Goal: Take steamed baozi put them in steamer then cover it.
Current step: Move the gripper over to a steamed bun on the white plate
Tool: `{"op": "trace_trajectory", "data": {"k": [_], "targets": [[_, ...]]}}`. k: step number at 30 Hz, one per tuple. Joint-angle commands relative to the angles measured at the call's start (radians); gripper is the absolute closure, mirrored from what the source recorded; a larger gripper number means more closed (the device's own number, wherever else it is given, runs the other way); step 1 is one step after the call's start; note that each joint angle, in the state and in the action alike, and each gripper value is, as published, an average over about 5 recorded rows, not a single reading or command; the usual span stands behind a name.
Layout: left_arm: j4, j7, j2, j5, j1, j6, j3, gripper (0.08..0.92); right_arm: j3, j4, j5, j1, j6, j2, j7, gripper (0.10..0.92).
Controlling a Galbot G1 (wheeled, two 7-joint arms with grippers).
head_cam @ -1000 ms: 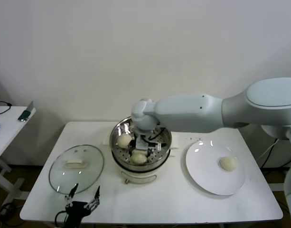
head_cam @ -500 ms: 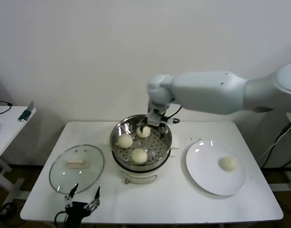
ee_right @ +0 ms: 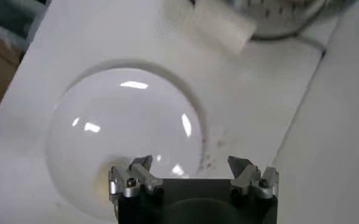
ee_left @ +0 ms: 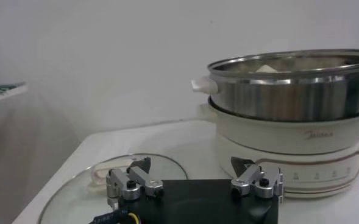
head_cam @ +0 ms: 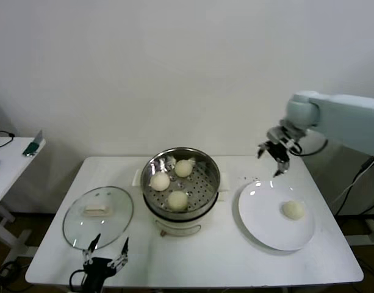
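Observation:
Three cream-white baozi [head_cam: 183, 168] [head_cam: 160, 180] [head_cam: 177, 199] lie on the perforated tray of the steel steamer [head_cam: 199, 184] at the table's middle. A fourth baozi [head_cam: 293, 209] lies on the white plate [head_cam: 263, 217] at the right. My right gripper [head_cam: 276, 159] is open and empty, in the air above the plate's far edge; its wrist view [ee_right: 191, 167] looks down on the plate [ee_right: 124, 122]. My left gripper [head_cam: 107, 250] is open and idle at the table's front left, near the glass lid [head_cam: 98, 215]; it shows in its wrist view [ee_left: 194, 173] facing the steamer [ee_left: 289, 91].
The glass lid lies flat on the table to the left of the steamer and shows in the left wrist view [ee_left: 81, 189]. A small side table [head_cam: 10, 159] stands at the far left. A wall runs behind the table.
My right gripper let go of a third baozi in the steamer, rose and swung right to above the plate's far edge. The left arm has not moved.

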Motion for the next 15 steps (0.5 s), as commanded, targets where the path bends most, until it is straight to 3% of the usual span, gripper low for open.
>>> {"op": "trace_trajectory", "data": {"k": [1,15], "targets": [[-0.002,0.002,-0.003,0.001,0.011,-0.002,-0.004,0.177,0.194,-0.035,-0.071,-0.32,-0.186,-0.224,0.037,0.203],[0.02,0.001,-0.014,0.014,0.016,-0.011,0.001,0.177,0.414,-0.21,-0.201,-0.568,-0.148,-0.146,0.045,0.203]]}}
